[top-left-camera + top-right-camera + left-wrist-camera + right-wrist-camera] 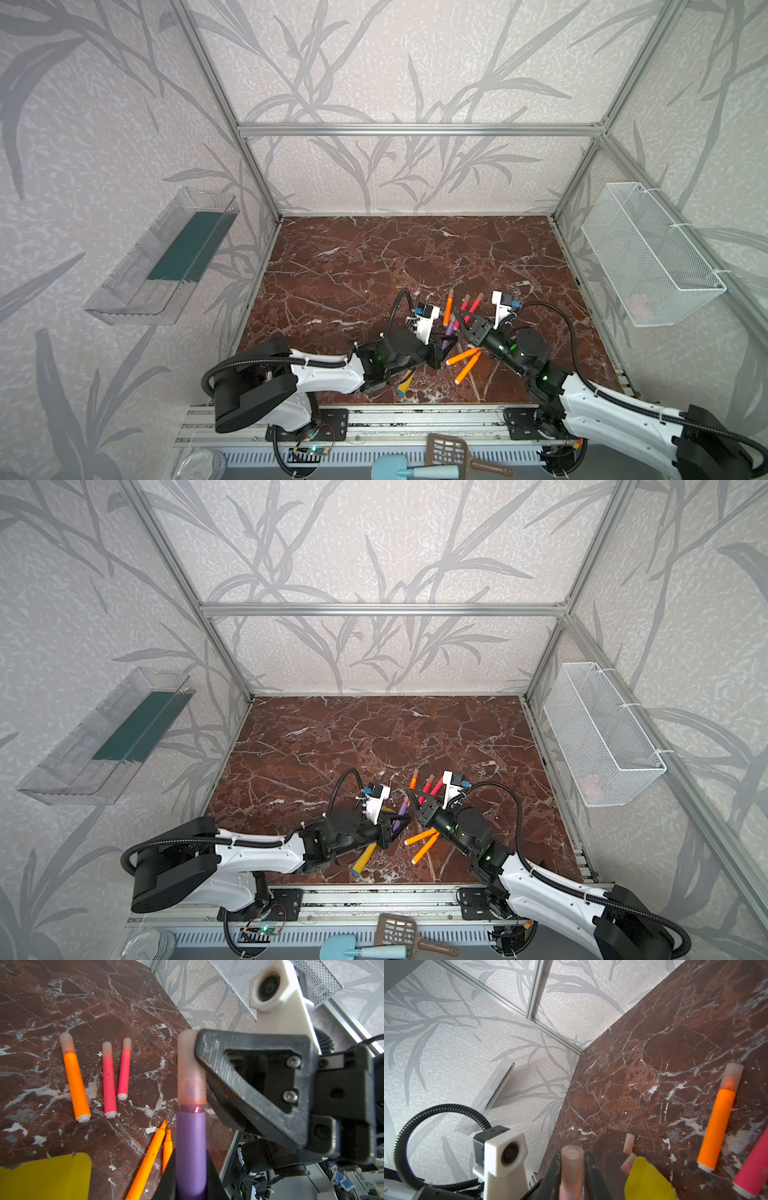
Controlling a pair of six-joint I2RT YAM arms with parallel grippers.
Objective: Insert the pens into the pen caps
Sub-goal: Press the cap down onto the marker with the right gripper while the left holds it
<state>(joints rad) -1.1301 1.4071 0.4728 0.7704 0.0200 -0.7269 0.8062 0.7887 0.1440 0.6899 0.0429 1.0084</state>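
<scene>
Near table [374, 257] front: left gripper [190, 1159] clenched on purple pen [191, 1136]; cap [190, 1068] on its tip, dark collar showing, prob not fully seated. Right gripper [572, 1159] jaws flank cap – gripping or slack, can't tell. Done: capped orange pen [75, 1084] + 2 pink pens [109, 1084], capped too. To do: 2 bare orange pens [149, 1159], 2 loose caps [628, 1144] by yellow shovel [648, 1180].

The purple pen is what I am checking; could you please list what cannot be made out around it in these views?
Purple pen: rear end cut off by the left wrist view's edge, inside the left gripper.
Pen cap: whether the right gripper pinches it or stands just clear; right wrist view, blurred.
Cap seating depth: too small to judge in both top views.
One loose cap: partly hidden by the yellow shovel, right wrist view.
</scene>
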